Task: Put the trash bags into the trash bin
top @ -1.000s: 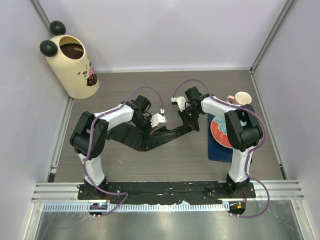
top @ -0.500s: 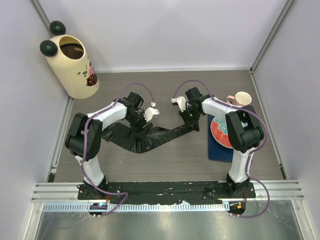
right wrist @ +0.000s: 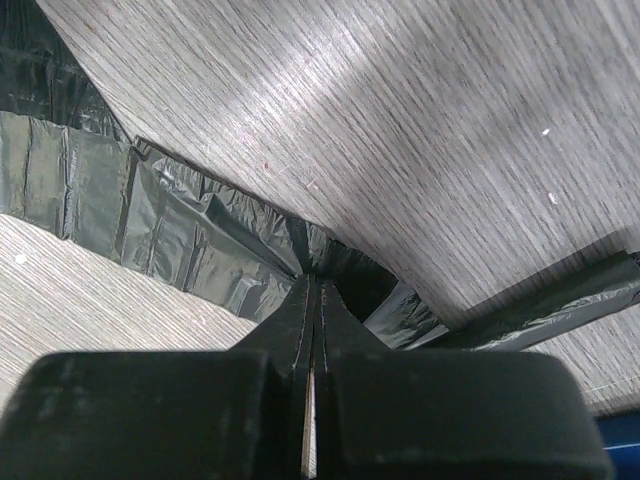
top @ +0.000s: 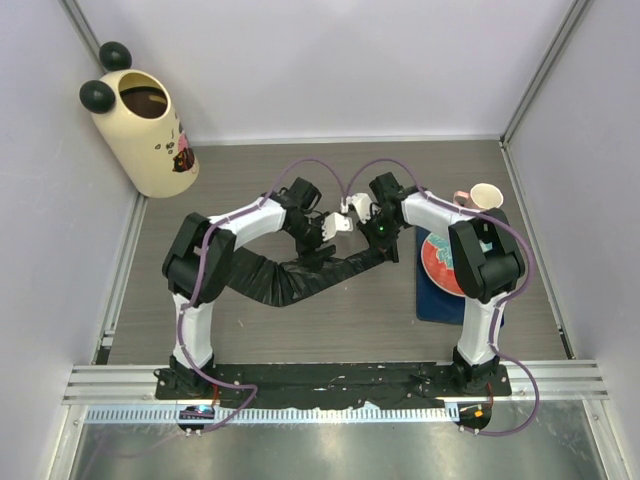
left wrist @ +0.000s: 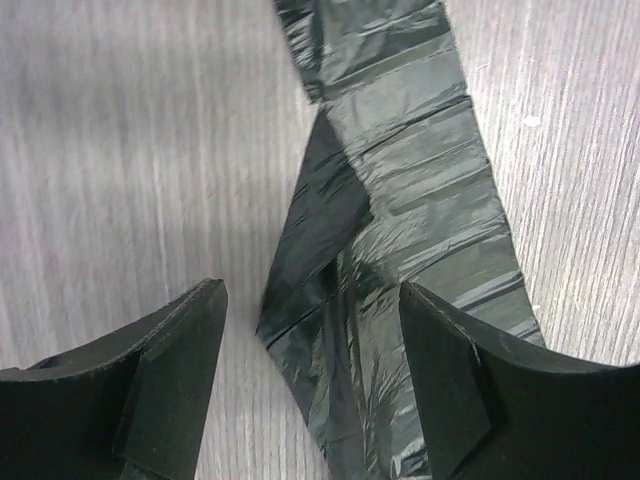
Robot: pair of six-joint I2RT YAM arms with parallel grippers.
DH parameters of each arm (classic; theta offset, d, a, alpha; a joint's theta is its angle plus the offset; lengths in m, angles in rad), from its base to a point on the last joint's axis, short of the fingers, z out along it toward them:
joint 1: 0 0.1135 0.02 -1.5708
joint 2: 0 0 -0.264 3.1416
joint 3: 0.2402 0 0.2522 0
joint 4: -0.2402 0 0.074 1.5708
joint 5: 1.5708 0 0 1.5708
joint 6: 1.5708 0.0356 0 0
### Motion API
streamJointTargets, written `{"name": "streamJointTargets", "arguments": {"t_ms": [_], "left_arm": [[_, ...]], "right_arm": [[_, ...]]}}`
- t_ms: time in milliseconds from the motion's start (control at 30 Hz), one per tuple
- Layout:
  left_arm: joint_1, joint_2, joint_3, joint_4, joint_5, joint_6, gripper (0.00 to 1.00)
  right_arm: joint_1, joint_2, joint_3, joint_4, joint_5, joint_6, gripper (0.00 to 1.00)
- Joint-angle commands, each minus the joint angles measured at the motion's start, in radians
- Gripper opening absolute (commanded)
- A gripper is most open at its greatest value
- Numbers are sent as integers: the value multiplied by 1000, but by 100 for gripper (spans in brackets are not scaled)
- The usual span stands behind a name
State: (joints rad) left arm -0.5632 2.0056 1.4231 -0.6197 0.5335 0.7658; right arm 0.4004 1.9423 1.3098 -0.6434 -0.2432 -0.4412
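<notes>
A long, crumpled black trash bag [top: 285,280] lies as a strip across the middle of the table. My right gripper [top: 381,242] is shut on its right end, and in the right wrist view the shut gripper [right wrist: 314,278] pinches a bunched fold of the bag [right wrist: 170,215]. My left gripper [top: 324,240] hovers open just left of the right one. In the left wrist view the open gripper [left wrist: 310,290] has the bag [left wrist: 420,190] lying flat beneath it, touching neither finger. The cream trash bin [top: 150,135] with black ears stands upright at the far left corner.
A small pink mug [top: 486,196] stands at the far right. A red round plate [top: 438,258] lies on a blue mat [top: 440,303] beside the right arm. Walls close in the table on the left, back and right.
My left gripper has opened, let go of the bag and swung right, close to the right gripper. The right gripper has stayed put, still shut on the bag.
</notes>
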Motion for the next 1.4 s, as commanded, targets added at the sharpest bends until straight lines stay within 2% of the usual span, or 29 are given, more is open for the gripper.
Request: {"name": "streamJointTargets", "arguments": {"t_ms": [0, 67, 100, 167, 200, 267, 300, 333, 433, 500, 633, 733, 933, 967, 1033, 1067, 1100, 1133, 1167, 1200, 1233, 1267, 1300, 1367], "left_arm": [[-35, 36, 57, -17, 63, 101, 70], [-49, 65, 86, -37, 63, 110, 63], [-52, 76, 98, -49, 66, 118, 55], [-60, 102, 131, -78, 68, 127, 44], [-61, 105, 137, -83, 69, 130, 32], [-64, 111, 142, -86, 74, 135, 17], [-64, 113, 145, -86, 72, 135, 5], [-64, 113, 145, -87, 72, 135, 0], [-64, 69, 116, -110, 71, 133, 0], [-64, -35, 48, -124, 77, 162, 0], [-79, -216, -229, -167, 39, 276, 0], [-81, -274, -318, -186, 7, 282, 0], [-84, -286, -349, -172, -21, 242, 0], [-84, -286, -348, -166, -30, 231, 0], [-81, -291, -326, -146, -39, 207, 0], [-73, -295, -313, -144, -21, 181, 3], [-63, -300, -278, -143, 8, 167, 13], [-43, -301, -259, -127, 28, 143, 25], [-37, -301, -241, -118, 45, 101, 47], [-30, -300, -216, -103, 68, 78, 55], [-30, -294, -214, -12, 59, 29, 63], [-30, -286, -214, 38, 45, -46, 77], [-30, -253, -192, 63, 36, -51, 79], [-30, -210, -159, 99, 25, -77, 84]], "right_arm": [[-5, 110, -41, -68, 105, -31, 1], [-6, 121, -32, -78, 107, -31, 1], [-8, 125, -23, -82, 108, -31, 1], [-6, 133, -18, -87, 119, -31, 1], [-6, 135, -14, -90, 122, -33, 1], [-6, 139, -11, -90, 133, -31, 1], [-6, 142, -6, -88, 136, -28, 1], [-6, 144, -3, -88, 140, -22, 1], [-6, 158, 6, -87, 183, -5, 1], [-6, 165, 5, -85, 225, -2, 1], [-6, 162, -15, -70, 280, 10, 1], [-6, 164, -17, -65, 286, 16, 1], [-6, 162, -15, -75, 280, 18, 1], [-9, 159, -14, -79, 257, 10, 1], [-23, 127, -10, -108, 117, -31, 1], [-23, 116, -6, -114, 84, -45, 1], [-25, 109, 15, -151, 40, -85, 3], [-26, 100, 23, -156, 21, -85, 8], [-28, 87, 43, -165, -28, -96, 13], [-26, 84, 52, -194, -50, -117, 20], [-28, 83, 63, -202, -54, -117, 26], [-31, 90, 89, -240, -80, -128, 33], [-37, 92, 101, -260, -96, -143, 46], [-54, 89, 127, -300, -164, -157, 55]]}}
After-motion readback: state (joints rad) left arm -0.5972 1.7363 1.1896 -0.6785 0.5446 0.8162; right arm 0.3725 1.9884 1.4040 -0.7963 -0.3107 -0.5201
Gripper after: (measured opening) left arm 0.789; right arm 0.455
